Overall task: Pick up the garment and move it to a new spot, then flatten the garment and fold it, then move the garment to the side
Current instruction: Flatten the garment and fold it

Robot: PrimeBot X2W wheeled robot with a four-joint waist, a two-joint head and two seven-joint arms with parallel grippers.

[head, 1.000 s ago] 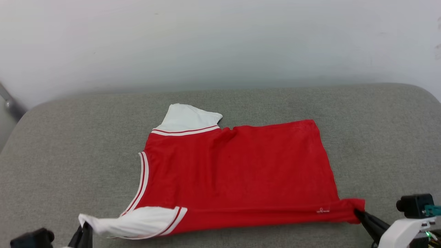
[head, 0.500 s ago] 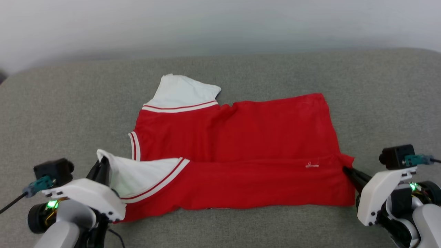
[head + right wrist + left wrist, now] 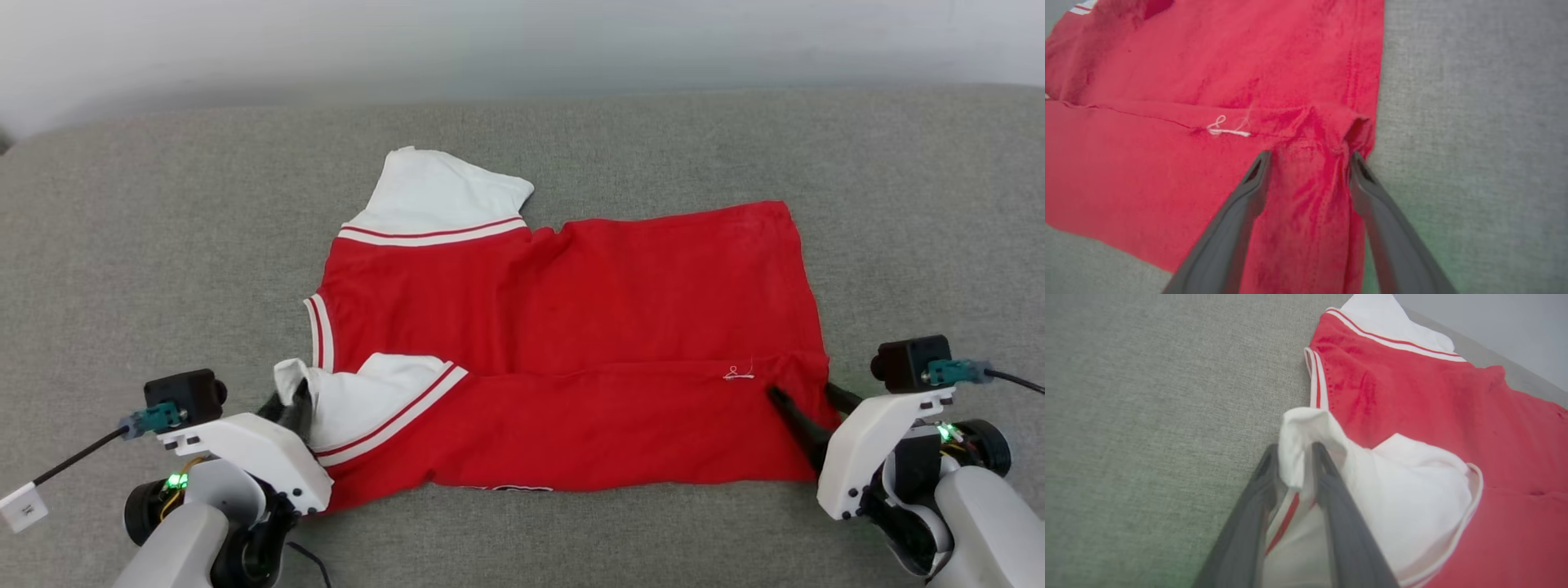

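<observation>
Jersey, soft, light and limp by its look, lies part-folded on the grey cushion. Left pincer pinches its white sleeve. Right pincer stands spread astride the hem corner. Corners and seams probably give the surest hold.

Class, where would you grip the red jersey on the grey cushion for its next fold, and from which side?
Probably grip the jersey by its far white sleeve, coming from the far left: it juts beyond the red body with free edges.

Garment on cushion, wall behind
</observation>
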